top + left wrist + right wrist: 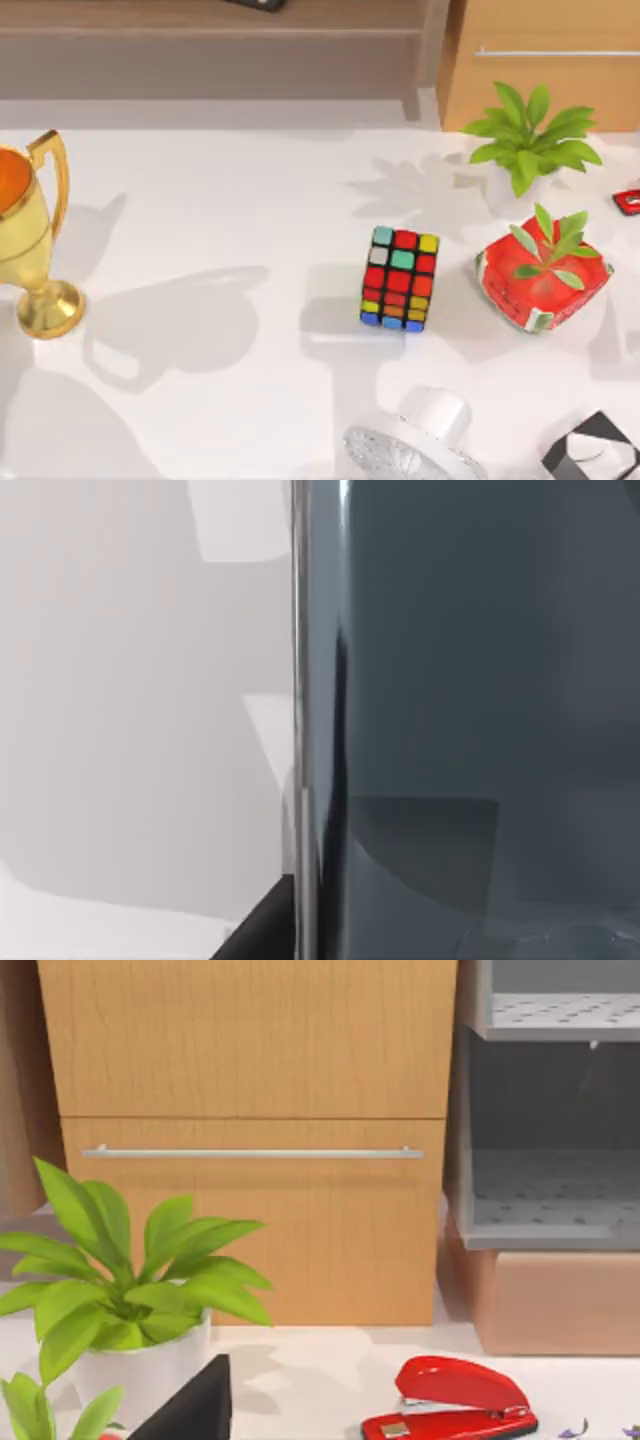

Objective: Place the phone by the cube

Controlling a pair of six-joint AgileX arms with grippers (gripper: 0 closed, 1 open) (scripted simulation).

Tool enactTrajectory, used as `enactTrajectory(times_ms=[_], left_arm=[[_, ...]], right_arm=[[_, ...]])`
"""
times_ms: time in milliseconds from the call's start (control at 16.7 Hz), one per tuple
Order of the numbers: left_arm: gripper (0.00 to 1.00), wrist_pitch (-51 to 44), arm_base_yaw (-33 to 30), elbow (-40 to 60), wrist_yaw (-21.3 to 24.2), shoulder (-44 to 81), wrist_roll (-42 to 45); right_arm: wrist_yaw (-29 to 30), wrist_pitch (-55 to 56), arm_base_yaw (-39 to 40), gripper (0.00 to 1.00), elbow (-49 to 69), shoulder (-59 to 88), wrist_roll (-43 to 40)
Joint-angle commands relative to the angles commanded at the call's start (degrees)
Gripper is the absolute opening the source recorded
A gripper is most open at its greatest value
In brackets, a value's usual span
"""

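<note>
- On the white table (250, 200), seen from above: one gold trophy (35, 240) at the left edge, two potted plants (530, 135), one cube (400, 279) right of centre.
- Close before my left wrist camera, one phone (470, 710) stands on edge, dark glossy face, silver rim.
- My right wrist view adds one red stapler (455, 1400) below a wooden drawer (250, 1220).
- Whether either gripper is apart or together, I cannot tell.

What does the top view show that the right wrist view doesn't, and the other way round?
Top view alone: the cube standing on the white table, a gold trophy at the left edge, and a red pot right of the cube.
Right wrist view alone: the grey shelf unit.
Both: the white-potted plant, the wooden drawer cabinet and the red stapler.
</note>
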Motion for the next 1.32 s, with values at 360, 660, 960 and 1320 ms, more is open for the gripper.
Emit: enactTrajectory(times_ms=[360, 660, 960, 1320], left_arm=[[0.0, -1.09, -0.08, 0.3, 0.64, -1.27, -0.3], [0.0, -5.05, -0.08, 2.06, 0.64, -3.06, -0.33], [0.0, -5.47, -0.09, 2.32, 0.61, -3.36, -0.27], [0.0, -3.67, -3.8, 10.31, 0.19, -6.58, -6.15]], right_arm=[[0.0, 0.0, 0.0, 1.0, 0.0, 0.0, 0.0], [0.0, 0.0, 0.0, 1.0, 0.0, 0.0, 0.0], [0.0, 0.0, 0.0, 1.0, 0.0, 0.0, 0.0], [0.0, 0.0, 0.0, 1.0, 0.0, 0.0, 0.0]])
